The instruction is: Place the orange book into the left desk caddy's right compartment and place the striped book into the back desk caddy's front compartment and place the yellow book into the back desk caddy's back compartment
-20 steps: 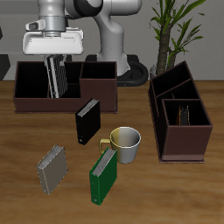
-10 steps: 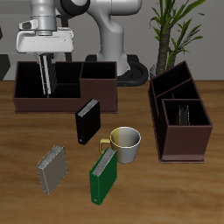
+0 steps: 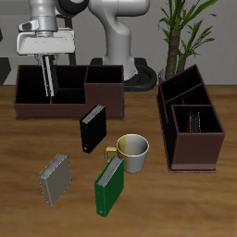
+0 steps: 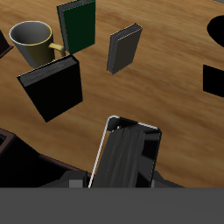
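The striped book (image 3: 49,80) hangs upright in the gripper (image 3: 48,62), whose fingers are clamped on its top edge. It is over a divider of the back desk caddy (image 3: 102,104), and its lower end looks to sit just inside the walls. There is open room on either side of the book, and the caddy's divider is right below it.

From the wrist, the striped book (image 4: 127,162) shows a dark, glossy cover with fine lines and a pale edge.

On the wooden table (image 3: 185,208), at five o'clock from the gripper, a black book (image 3: 93,128) stands clear of the caddy's front wall. A mug (image 3: 134,152) is just beyond it, and a green book (image 3: 111,186) touches or nearly touches the mug. A grey book (image 3: 56,178) lies apart at six o'clock.

At four o'clock, well apart, the left desk caddy (image 3: 190,153) holds a book upright in one compartment. A potted plant (image 3: 180,28) stands behind it.
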### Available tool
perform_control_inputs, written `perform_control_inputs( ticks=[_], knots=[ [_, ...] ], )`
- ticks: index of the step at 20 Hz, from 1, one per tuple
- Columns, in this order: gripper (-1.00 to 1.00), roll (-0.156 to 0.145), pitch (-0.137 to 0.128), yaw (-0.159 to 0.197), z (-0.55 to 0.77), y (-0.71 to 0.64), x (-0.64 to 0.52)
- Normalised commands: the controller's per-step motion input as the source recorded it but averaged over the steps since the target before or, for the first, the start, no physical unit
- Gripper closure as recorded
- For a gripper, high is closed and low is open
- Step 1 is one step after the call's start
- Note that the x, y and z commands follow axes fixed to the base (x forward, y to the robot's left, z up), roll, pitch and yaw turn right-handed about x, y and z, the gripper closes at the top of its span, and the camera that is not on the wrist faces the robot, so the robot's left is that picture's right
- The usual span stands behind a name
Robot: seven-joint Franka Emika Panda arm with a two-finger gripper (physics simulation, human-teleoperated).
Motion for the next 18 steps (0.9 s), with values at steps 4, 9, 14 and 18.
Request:
perform_control_inputs(
  ticks=[4, 9, 14, 18],
  knots=[
    [1.0, 0.053, -0.016, 0.254, 0.02, 0.18, -0.18],
    [1.0, 0.078, 0.039, 0.234, 0.01, 0.08, -0.03],
    [1.0, 0.055, 0.052, 0.236, -0.08, 0.0, -0.19],
    [1.0, 0.007, 0.034, 0.22, 0.04, -0.11, -0.19]
  ],
)
